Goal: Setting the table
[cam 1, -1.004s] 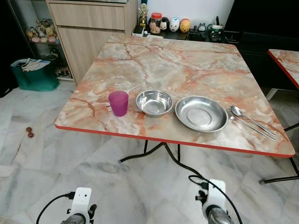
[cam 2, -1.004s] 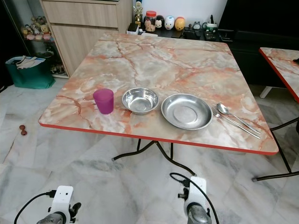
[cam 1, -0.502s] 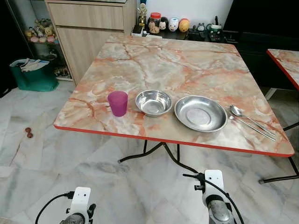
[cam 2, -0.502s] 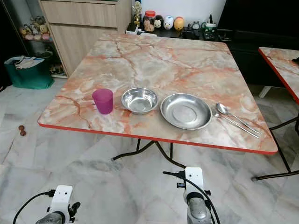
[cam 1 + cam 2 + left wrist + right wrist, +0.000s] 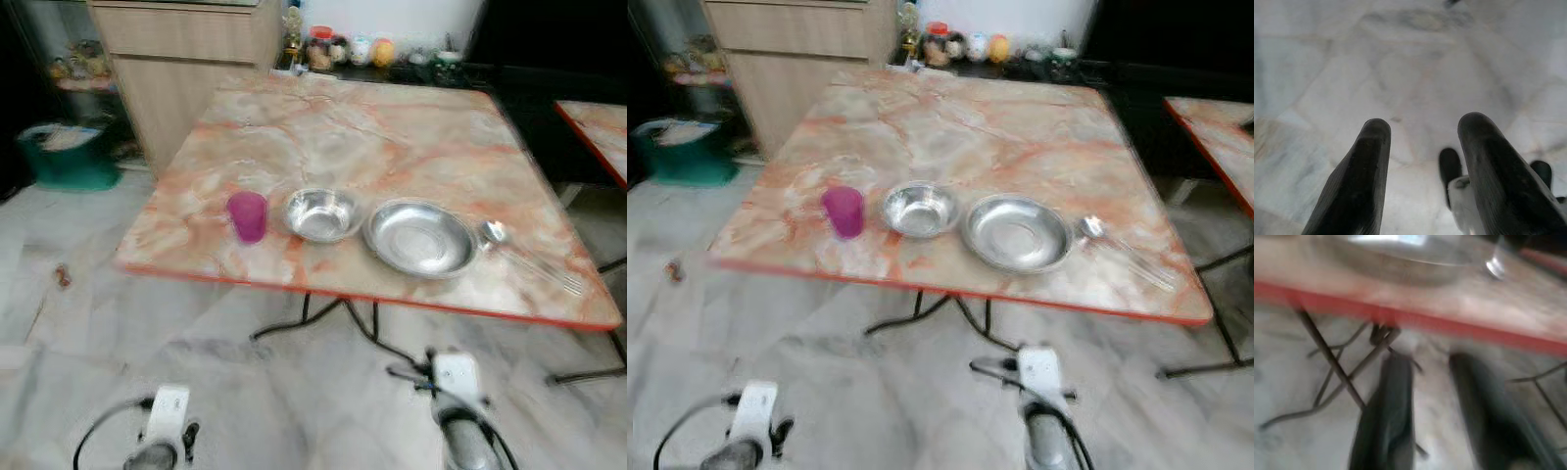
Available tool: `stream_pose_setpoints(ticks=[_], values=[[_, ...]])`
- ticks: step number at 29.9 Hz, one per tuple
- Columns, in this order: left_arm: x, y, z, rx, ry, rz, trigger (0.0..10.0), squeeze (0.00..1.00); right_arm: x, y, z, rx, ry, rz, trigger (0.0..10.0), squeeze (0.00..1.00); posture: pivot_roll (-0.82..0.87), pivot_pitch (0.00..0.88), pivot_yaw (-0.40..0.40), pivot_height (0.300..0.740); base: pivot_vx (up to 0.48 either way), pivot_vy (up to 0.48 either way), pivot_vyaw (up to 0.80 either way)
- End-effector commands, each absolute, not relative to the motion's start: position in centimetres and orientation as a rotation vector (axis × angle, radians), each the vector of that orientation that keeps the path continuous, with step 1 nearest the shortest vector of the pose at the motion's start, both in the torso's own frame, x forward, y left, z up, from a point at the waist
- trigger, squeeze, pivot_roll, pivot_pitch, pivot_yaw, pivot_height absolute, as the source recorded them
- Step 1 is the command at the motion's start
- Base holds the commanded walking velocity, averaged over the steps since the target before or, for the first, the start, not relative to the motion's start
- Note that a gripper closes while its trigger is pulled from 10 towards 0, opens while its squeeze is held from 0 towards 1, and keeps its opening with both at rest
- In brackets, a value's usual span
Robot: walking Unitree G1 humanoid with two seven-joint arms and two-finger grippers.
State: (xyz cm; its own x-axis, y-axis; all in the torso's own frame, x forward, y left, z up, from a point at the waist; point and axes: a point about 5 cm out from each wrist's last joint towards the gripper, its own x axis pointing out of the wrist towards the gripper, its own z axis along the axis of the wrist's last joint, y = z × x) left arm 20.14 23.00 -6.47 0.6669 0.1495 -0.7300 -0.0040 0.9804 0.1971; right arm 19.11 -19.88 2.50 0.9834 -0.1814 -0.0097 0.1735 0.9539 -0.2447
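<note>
- I see the marble-pattern table [image 5: 392, 127] w/ red edge straight ahead; head views are blurred.
- Near the front edge, in a row from my left to right: purple cup [image 5: 248, 215], small steel bowl [image 5: 322, 214], wide steel plate [image 5: 421, 238], then spoon [image 5: 493, 233] w/ what looks like a fork [image 5: 547, 272] beside it.
- Cup stands upright, just beside the bowl, not touching as far as I can tell. Can't see into it from this angle.
- Bowl looks empty, bare metal inside. Plate also empty, only reflections in it.
- Bowl and plate sit close, side by side; too blurred to say if the rims touch.
- Spoon bowl lies just beside the plate's right rim, handle running toward the table's right corner.
- Left gripper [image 5: 1422, 142] hangs low over the pale marble floor [image 5: 1400, 63], fingers spread apart, nothing between them. Left arm shows at the bottom of the head view, below table level.
- Right gripper [image 5: 1432, 377] is just above table-top height, held level, facing the table's red edge and black folding legs [image 5: 1332, 367]; fingers apart, nothing held. Wrist view is blurred; plate underside and spoon tip show above the edge.
- Far side of table: low shelf w/ small jars and figurines [image 5: 338, 49], too blurred to name.
- Wooden cabinet [image 5: 181, 49] at back left, green bin [image 5: 64, 157] w/ smth pale in it on the floor beside it.
- Second matching table [image 5: 598, 132] at the right edge.
</note>
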Motion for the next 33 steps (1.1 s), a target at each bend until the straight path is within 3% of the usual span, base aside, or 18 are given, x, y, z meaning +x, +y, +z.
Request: stream_pose_setpoints(ticks=[1,10,18,20,25,33], values=[[20.1,22.9,-6.6,0.188,0.845,0.086,10.0,0.0,21.0,-20.4,7.7,-0.254,-0.167,-0.198,10.0,0.0,-0.01,0.0,-0.075,0.74,0.0,0.0,0.0],[20.0,23.0,-6.6,0.187,0.847,0.09,10.0,0.0,24.1,-20.3,12.3,-0.237,-0.33,-0.196,10.0,0.0,-0.02,0.0,-0.071,0.74,0.0,0.0,0.0],[20.1,22.8,-6.6,0.179,0.847,0.092,10.0,0.0,26.9,-22.0,15.0,-0.175,-0.287,-0.317,10.0,0.0,-0.02,0.0,-0.06,0.74,0.0,0.0,0.0],[20.0,22.8,-6.6,0.181,0.851,0.09,10.0,0.0,29.3,-23.9,15.8,-0.112,-0.242,-0.428,10.0,0.0,-0.03,0.0,-0.049,0.74,0.0,0.0,0.0],[19.9,22.8,-6.7,0.176,0.852,0.095,10.0,0.0,31.1,-25.6,16.3,-0.019,-0.177,-0.497,10.0,0.0,-0.02,0.0,-0.051,0.74,0.0,0.0,0.0],[19.5,22.8,-6.9,0.177,0.867,0.091,10.0,0.0,32.9,-25.4,13.7,0.162,0.05,-0.463,10.0,0.0,-0.03,0.0,-0.043,0.74,0.0,0.0,0.0]])
